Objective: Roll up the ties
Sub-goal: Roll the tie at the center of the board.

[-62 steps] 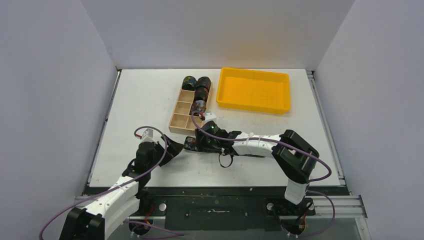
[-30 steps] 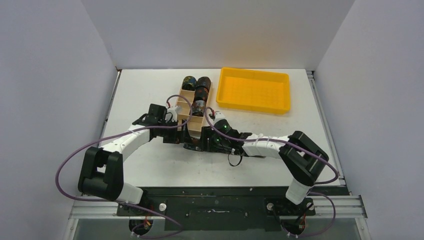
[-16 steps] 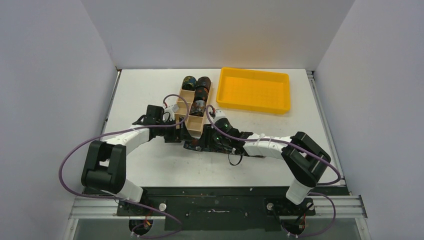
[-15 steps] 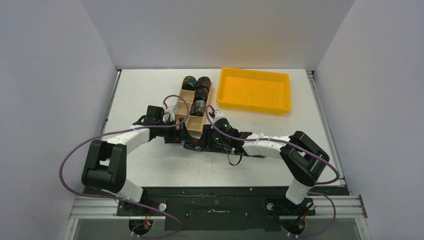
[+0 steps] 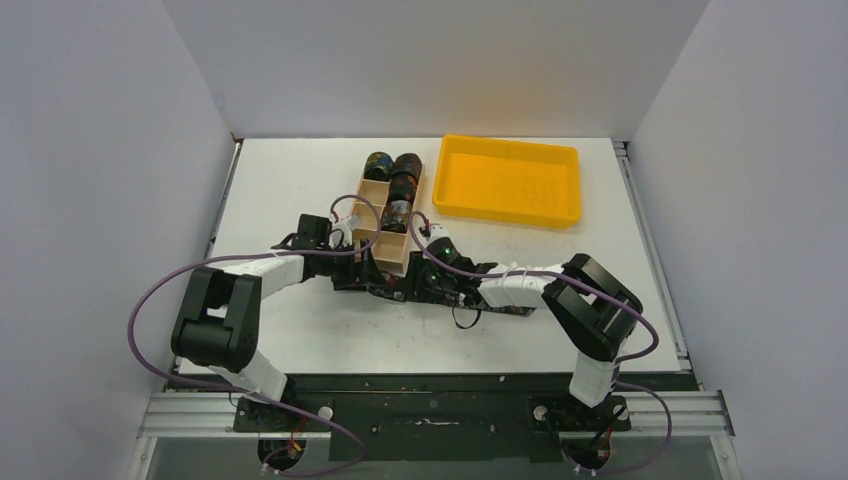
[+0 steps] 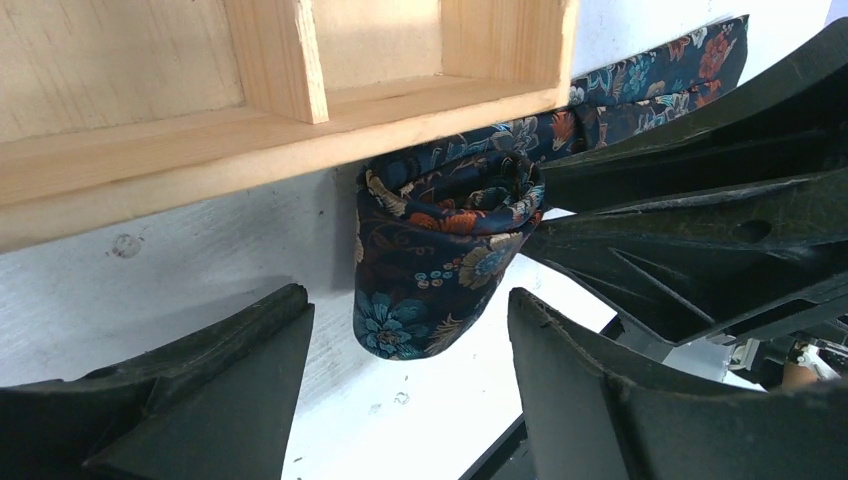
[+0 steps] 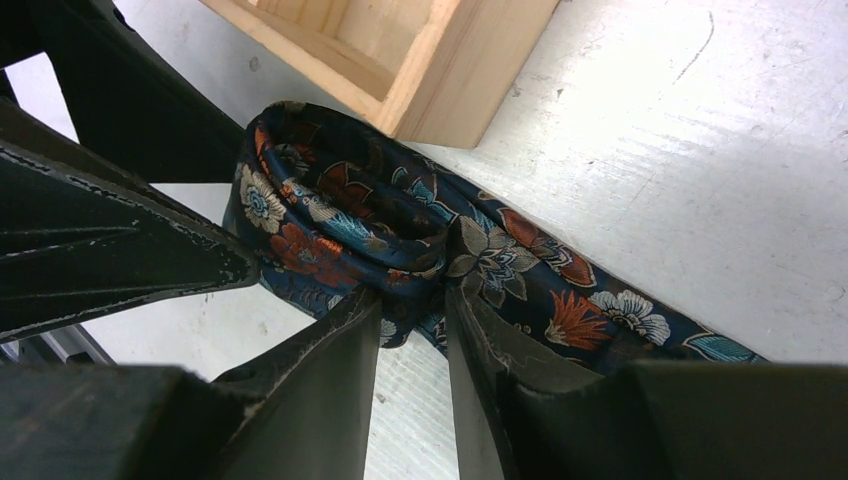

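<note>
Tie (image 6: 440,250), navy with orange-and-blue floral print, loosely coiled just beside wooden box (image 6: 250,130); right gripper (image 7: 413,300) pinching its fabric, left gripper (image 6: 408,300) spread wide around it.

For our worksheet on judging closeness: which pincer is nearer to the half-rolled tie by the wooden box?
Right. The right pincer is pinched onto the half-rolled tie; the left pincer stands open astride it, not touching.

tie (image 7: 330,210) tail hid under right gripper (image 7: 412,305) | wooden box (image 7: 420,50) cut off at top | top view: tie too small
</note>
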